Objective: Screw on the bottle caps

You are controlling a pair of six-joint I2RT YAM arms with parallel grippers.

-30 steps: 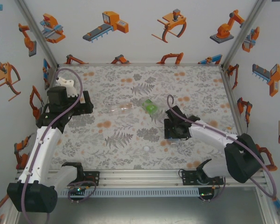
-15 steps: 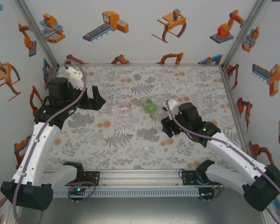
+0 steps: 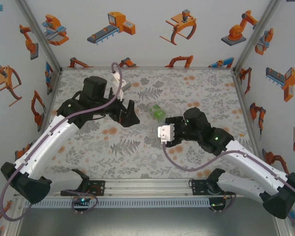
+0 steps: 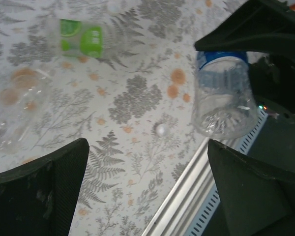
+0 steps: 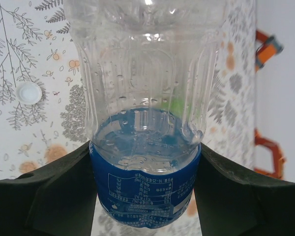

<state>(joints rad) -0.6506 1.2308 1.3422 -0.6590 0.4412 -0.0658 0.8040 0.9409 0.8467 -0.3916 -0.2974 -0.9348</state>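
My right gripper [image 5: 145,196] is shut on the blue-label bottle [image 5: 145,123], its jaws clamped on the label band and the bottle held off the table. In the left wrist view that bottle [image 4: 223,93] hangs base-first at the right. My left gripper [image 4: 147,196] is open and empty above the floral table, near the middle [image 3: 130,118]. The green-label bottle [image 4: 83,38] lies on its side, also seen from above [image 3: 158,112]. A plain clear bottle [image 4: 10,113] lies at the left. One white bottle cap [image 4: 161,129] rests on the table, seen also in the right wrist view [image 5: 29,92] and from above [image 3: 154,156].
The aluminium rail [image 4: 187,196] marks the table's near edge [image 3: 147,183]. White walls with orange robot prints [image 3: 137,29] enclose the far side and both flanks. My right arm [image 3: 236,152] crosses the near right part of the table.
My left arm has swung from the far left toward the table's middle, still open. My right arm has lifted the blue-label bottle and turned toward the left.
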